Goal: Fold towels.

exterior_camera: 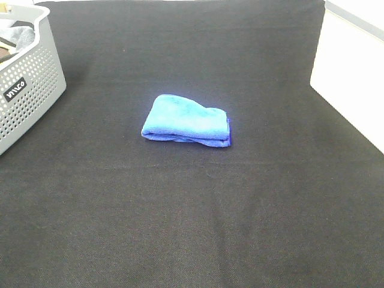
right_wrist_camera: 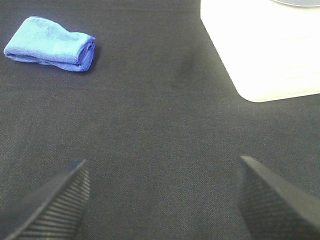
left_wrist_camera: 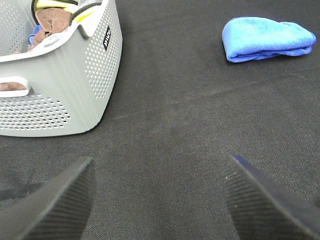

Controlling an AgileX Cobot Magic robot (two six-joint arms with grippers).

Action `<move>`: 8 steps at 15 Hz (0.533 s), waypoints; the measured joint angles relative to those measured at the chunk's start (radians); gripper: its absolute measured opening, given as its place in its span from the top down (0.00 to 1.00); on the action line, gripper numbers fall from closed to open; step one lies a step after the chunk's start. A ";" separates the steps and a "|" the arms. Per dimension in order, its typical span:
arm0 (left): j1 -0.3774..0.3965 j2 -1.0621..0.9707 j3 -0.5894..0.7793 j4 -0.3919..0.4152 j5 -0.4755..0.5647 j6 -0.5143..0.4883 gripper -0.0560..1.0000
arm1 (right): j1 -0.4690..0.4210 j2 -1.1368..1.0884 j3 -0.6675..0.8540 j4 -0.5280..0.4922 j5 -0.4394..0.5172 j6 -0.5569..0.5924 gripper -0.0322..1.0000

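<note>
- Left wrist view alone shows brown and blue cloth heaped in the grey basket (left_wrist_camera: 75, 75); the high view shows neither tool.
- Right wrist view and high view show a white block (right_wrist_camera: 265, 45) at the worktop (exterior_camera: 192, 228) edge.
- Bare black worktop surrounds the folded blue towel (exterior_camera: 187, 121) on all sides.
- Left tool (left_wrist_camera: 160, 200) and right tool (right_wrist_camera: 162, 200) both gape wide and hold nothing, well apart from the towel.
</note>
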State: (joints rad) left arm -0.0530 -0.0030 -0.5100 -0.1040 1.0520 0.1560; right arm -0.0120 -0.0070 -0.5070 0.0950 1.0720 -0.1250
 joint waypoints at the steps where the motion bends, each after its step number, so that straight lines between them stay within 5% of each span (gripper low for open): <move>1: 0.000 0.000 0.000 0.000 0.000 0.000 0.29 | 0.000 0.000 0.000 0.000 0.000 0.000 0.24; 8: 0.000 0.000 0.000 0.000 0.000 0.000 0.29 | 0.000 0.000 0.000 0.000 0.000 0.000 0.24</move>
State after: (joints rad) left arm -0.0530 -0.0030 -0.5100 -0.1040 1.0520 0.1560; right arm -0.0120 -0.0070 -0.5070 0.0950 1.0720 -0.1250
